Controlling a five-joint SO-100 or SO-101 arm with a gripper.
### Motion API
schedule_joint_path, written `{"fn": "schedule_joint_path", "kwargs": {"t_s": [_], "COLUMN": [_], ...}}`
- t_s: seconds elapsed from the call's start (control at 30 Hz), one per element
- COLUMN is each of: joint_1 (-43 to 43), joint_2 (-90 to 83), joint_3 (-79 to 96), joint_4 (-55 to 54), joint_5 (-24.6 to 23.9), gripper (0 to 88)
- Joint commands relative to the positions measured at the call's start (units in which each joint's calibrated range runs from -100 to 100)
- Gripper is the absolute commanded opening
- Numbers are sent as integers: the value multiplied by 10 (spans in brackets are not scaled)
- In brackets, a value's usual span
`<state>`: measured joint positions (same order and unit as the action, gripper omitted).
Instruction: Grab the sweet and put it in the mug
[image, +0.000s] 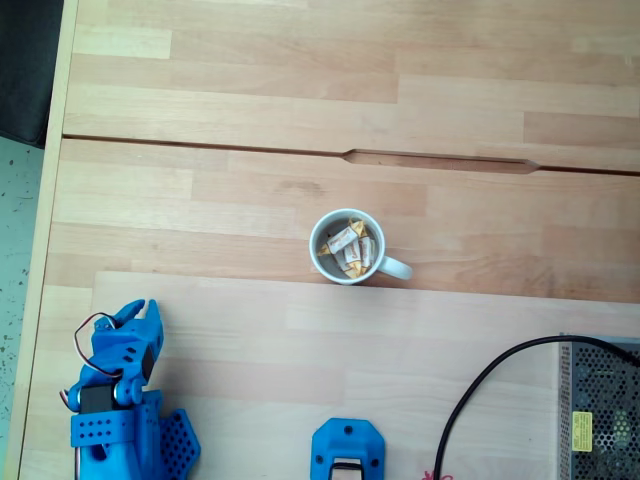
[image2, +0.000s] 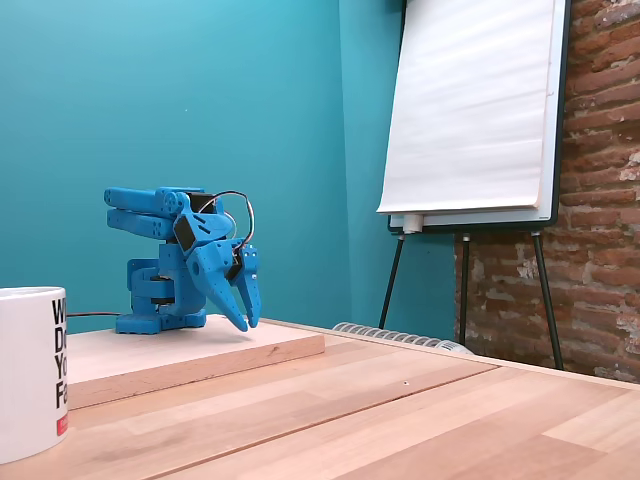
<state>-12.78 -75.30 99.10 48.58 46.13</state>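
Only from above, sweets (image: 350, 248) inside the mug (image: 372, 228)

The mug (image2: 30, 372) is cut by the left edge, its black lettering only partly readable.

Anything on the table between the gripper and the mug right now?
No. In the fixed view from above, only bare wood lies between the gripper and the mug.
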Motion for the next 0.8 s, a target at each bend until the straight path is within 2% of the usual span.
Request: {"fn": "schedule_joint_path", "kwargs": {"t_s": [0.0, 0.27, 0.57, 0.77], "joint_1": [-6, -5, -4, -5], "joint_2": [-22, -25, -34, -34], "joint_3": [9, 9, 9, 9], "joint_4": [1, 7, 109, 110], "joint_5": [1, 0, 4, 4], "gripper": [38, 40, 38, 40]}}
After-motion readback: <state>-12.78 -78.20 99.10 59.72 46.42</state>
